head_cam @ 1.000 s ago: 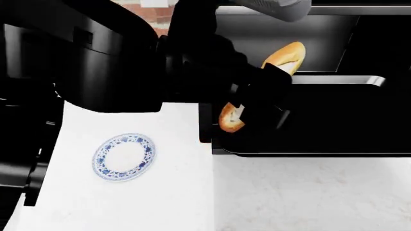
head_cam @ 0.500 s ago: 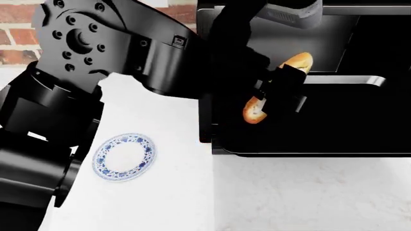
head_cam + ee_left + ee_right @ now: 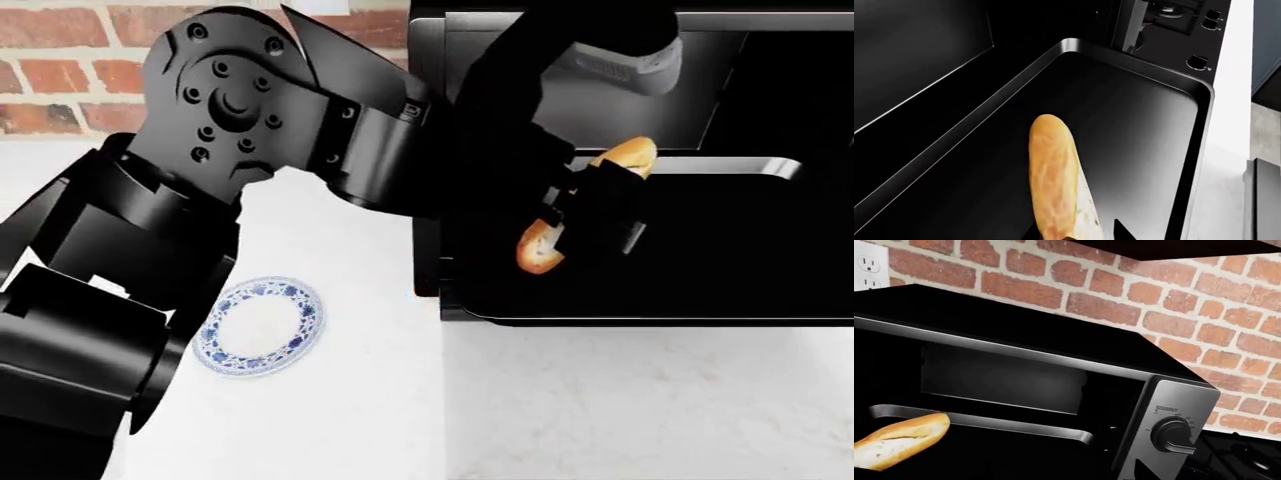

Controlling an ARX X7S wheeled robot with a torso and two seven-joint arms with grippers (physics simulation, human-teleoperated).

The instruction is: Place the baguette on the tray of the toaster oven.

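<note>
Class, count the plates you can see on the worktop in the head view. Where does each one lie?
1. A blue-patterned plate lies on the white worktop, left of the toaster oven. The arm may hide others.

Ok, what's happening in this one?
The robot's left claw is shut on the baguette and holds it over the black tray that sticks out of the open toaster oven. In the left wrist view the loaf hangs above the tray's floor, pointing slantwise across it, so it does not look set down yet. The blue-patterned plate on the white counter has nothing on it. Only the right claw's fingertips are in view.
</note>
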